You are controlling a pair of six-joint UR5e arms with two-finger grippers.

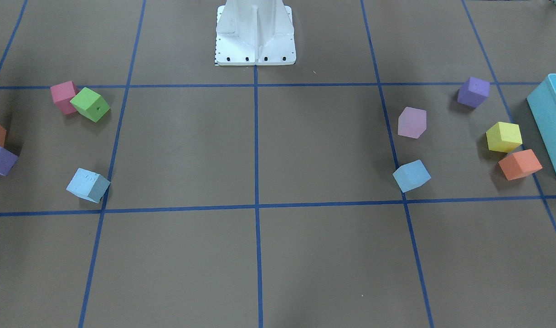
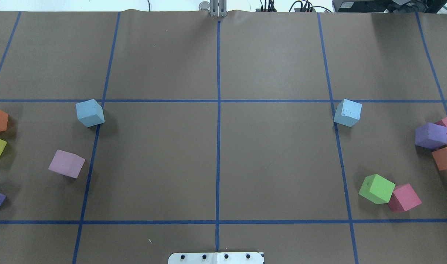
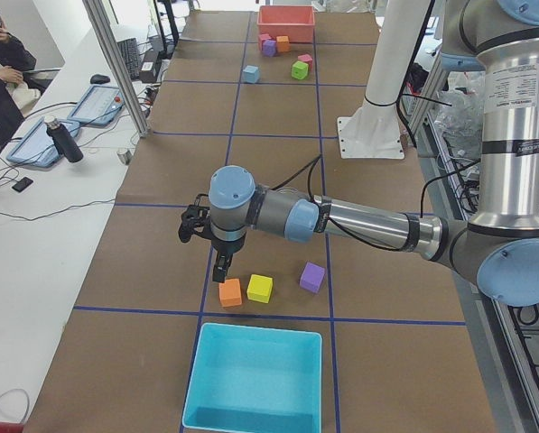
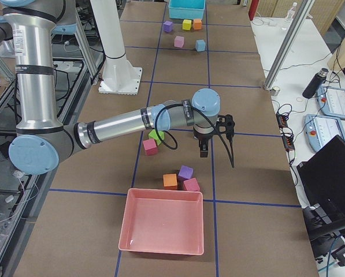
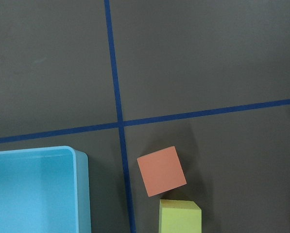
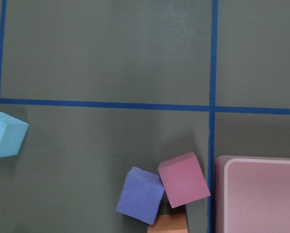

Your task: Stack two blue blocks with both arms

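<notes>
Two pale blue blocks lie far apart on the brown table. One blue block [image 2: 89,113] is on my left side, also in the front view [image 1: 411,176]. The other blue block [image 2: 348,113] is on my right side, also in the front view [image 1: 88,185] and at the left edge of the right wrist view [image 6: 4,135]. My left gripper [image 3: 219,266] hangs above the table near an orange cube [image 3: 230,291], away from its blue block. My right gripper [image 4: 203,151] hangs over the table near a purple cube [image 4: 185,172]. I cannot tell whether either gripper is open or shut. Both look empty.
A large turquoise box [image 1: 553,123] stands at my far left, with orange [image 5: 162,171] and yellow [image 5: 180,217] cubes beside it. A pink tray [image 4: 163,225] stands at my far right. Green [image 2: 376,188], pink [image 2: 404,198], lilac [image 2: 66,164] and purple [image 2: 430,135] cubes are scattered about. The white pedestal [image 1: 255,32] stands at the centre.
</notes>
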